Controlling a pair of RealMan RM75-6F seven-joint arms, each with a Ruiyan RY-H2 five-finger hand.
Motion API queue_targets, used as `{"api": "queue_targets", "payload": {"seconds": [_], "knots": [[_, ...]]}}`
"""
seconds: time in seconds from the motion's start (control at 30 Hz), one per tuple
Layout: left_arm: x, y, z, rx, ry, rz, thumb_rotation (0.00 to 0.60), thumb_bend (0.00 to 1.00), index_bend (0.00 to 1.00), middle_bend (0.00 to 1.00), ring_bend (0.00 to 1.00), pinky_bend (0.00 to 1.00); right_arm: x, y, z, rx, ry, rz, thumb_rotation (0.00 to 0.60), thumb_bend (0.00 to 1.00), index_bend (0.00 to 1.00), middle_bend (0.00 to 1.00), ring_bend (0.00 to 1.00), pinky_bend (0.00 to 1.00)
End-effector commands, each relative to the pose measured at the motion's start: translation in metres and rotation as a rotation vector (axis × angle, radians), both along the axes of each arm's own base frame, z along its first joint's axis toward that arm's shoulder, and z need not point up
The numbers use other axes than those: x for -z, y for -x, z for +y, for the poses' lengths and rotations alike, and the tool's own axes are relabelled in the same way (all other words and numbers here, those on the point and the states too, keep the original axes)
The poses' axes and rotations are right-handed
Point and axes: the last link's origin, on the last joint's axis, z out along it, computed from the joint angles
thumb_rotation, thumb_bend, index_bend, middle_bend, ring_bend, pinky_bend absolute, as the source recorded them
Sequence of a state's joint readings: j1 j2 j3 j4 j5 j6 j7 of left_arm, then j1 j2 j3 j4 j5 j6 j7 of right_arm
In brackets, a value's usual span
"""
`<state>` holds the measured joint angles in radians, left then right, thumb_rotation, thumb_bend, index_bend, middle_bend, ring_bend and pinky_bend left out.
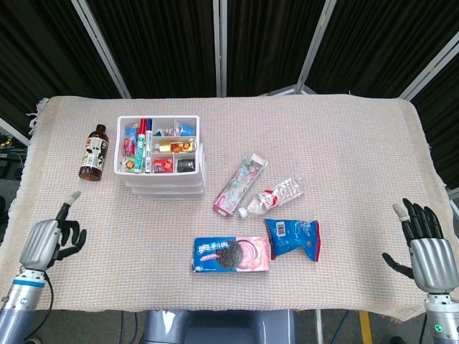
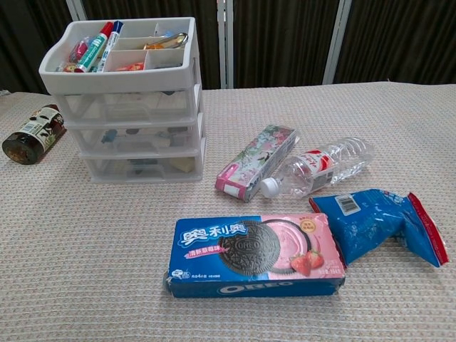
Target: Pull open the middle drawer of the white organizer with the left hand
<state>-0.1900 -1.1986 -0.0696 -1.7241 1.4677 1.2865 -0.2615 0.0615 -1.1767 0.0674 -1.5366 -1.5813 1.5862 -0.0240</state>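
Matt woven tablecloth (image 2: 85,249) – glossy white plastic organizer (image 2: 132,107), crinkly clear plastic bottle (image 2: 320,165).

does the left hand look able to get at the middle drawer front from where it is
Probably yes: the left hand sits low left of the white organizer, with only bare cloth between it and the closed middle drawer.
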Motion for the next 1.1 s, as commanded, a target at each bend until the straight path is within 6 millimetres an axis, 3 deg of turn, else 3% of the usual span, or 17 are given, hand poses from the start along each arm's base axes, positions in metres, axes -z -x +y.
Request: {"api": "queue_targets", "payload": {"seconds": [0.03,0.8,1.1], "knots": [[0.008,-0.018,0.012,-0.010,0.143,-0.103,0.600,0.55,0.00,0.79,0.82,0.63,0.000,0.000,0.000,0.002,-0.003,-0.002,0.600,0.06,0.00,0.00,0.00,0.00],[0.070,-0.050,0.072,-0.098,0.356,-0.205,0.600,0.58,0.00,0.79,0.82,0.65,0.003,-0.002,0.001,0.004,-0.030,-0.009,0.600,0.06,0.00,0.00,0.00,0.00],[0.092,-0.064,0.083,-0.094,0.386,-0.193,0.600,0.58,0.00,0.79,0.82,0.65,0.007,-0.002,0.002,0.004,-0.045,-0.001,0.600,0.06,0.00,0.00,0.00,0.00]]}}
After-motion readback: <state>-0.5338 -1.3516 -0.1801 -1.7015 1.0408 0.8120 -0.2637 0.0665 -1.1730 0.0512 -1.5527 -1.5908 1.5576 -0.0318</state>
